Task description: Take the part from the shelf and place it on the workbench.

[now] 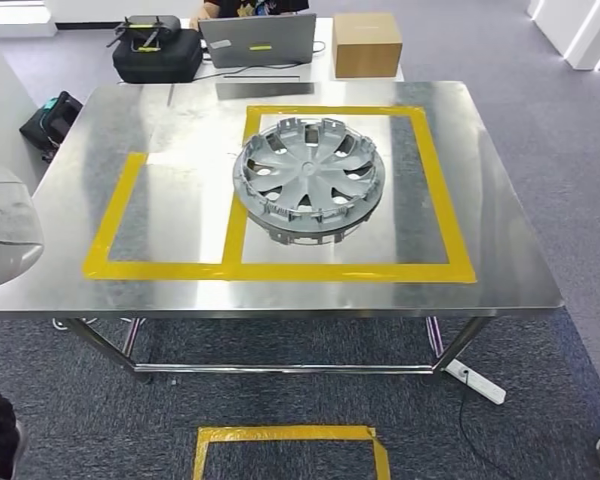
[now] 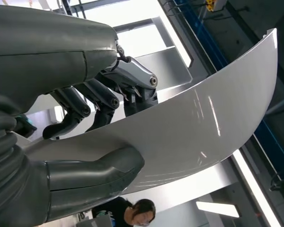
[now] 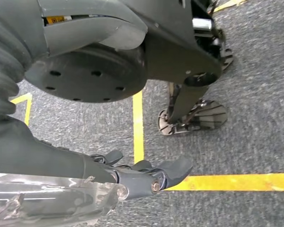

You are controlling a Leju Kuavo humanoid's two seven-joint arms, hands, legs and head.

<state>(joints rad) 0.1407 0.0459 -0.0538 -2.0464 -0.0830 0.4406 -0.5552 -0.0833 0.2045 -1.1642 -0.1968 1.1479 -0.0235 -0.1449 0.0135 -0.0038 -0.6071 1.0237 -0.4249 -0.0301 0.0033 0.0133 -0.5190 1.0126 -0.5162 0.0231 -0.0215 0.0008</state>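
A curved glossy white panel (image 2: 205,123) is gripped by the left hand's (image 2: 97,123) fingers (image 2: 97,92); the right hand (image 3: 140,177) hangs empty, fingers loosely extended. Carrying seems under way; next, lowering onto the steel table (image 1: 501,240) is called for.

Bright overhead light glares off the steel workbench (image 1: 501,250), ceiling strips blow out white behind the glossy part (image 2: 205,123), the right wrist view soft.

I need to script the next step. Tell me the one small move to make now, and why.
Probably swing the left hand forward over the workbench toward the left taped rectangle: it grips the white curved part beside the bench, not yet over it, and the hubcap fills the right rectangle.
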